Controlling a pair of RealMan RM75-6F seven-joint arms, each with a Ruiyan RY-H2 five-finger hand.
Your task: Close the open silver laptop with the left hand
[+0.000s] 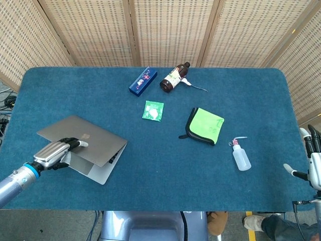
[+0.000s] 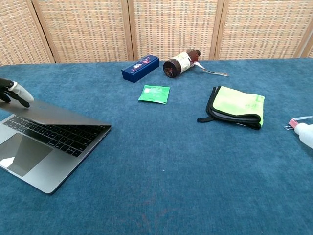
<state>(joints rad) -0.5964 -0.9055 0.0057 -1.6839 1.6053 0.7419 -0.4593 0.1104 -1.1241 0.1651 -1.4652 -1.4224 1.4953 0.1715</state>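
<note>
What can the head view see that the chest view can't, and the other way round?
Only the head view shows the right hand at the table's edge, the whole left hand on the laptop lid, and the full squeeze bottle. Only the chest view shows most of the keyboard and trackpad under the lid. Both show the laptop, blue box, brown bottle, green packet and green cloth.

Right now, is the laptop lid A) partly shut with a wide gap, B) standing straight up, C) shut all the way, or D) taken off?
A. In the chest view the laptop lid leans low over the keys with a wide gap left, and the left hand rests on top of the lid.
</note>
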